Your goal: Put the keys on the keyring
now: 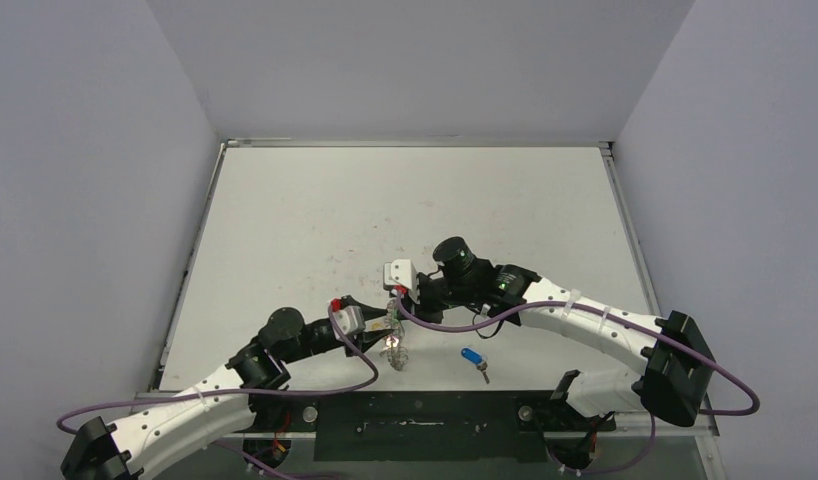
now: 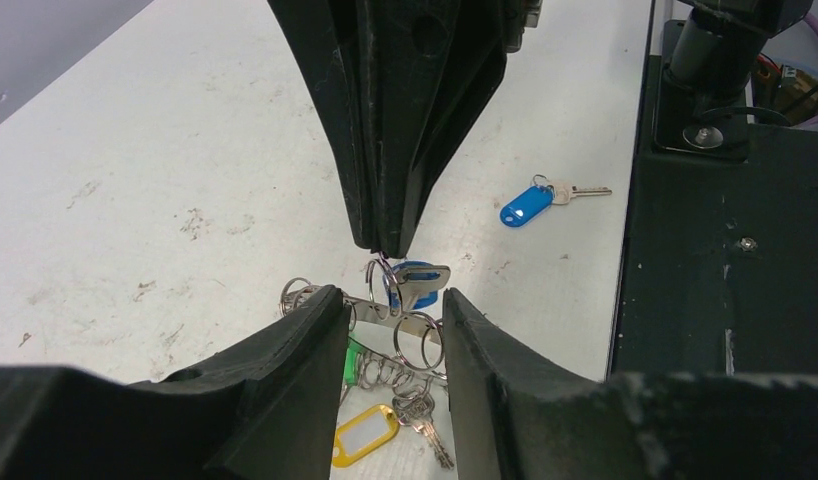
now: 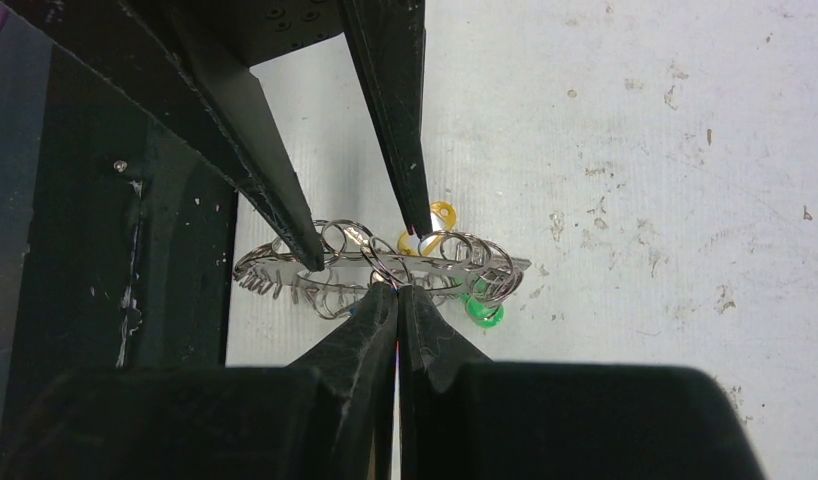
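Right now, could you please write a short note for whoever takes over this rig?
The left gripper is open, fingers either side of the keyring; contact unclear.
The right gripper is shut on a small loop at the keyring, with a blue key beside it.
The yellow key and green key lie at the keyring, seemingly attached.
A second blue key lies loose on the table, right of the keyring.
Left to do: confirm the blue key is on, then add the loose one.
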You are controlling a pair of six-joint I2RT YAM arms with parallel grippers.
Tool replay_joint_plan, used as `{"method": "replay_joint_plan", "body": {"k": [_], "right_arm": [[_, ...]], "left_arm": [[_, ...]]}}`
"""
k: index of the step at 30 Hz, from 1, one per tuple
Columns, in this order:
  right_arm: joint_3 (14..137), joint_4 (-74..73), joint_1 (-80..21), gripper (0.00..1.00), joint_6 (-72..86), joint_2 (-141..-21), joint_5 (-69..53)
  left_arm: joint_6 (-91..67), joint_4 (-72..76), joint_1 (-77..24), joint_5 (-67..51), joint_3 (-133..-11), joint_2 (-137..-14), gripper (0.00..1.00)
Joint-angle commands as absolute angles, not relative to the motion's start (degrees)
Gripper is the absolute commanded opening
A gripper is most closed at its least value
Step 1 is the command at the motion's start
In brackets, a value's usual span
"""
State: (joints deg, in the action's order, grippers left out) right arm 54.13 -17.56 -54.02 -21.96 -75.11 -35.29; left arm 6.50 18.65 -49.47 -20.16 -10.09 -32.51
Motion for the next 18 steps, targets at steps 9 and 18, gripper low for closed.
{"method": "replay_joint_plan", "body": {"k": [9,18], "right_arm": [[57.2,-15.2,-54.6,0.0,-21.8,-75.1,-36.3],[57.4,-15.7,-54.7,0.0,-22.3,-75.3,-36.4]], "left_arm": [[8.5,18.2,-49.7,-17.9,-14.9,-35.2,0.27],[9.1,19.0,-49.7,-17.9,-15.6,-37.3,0.28]]}}
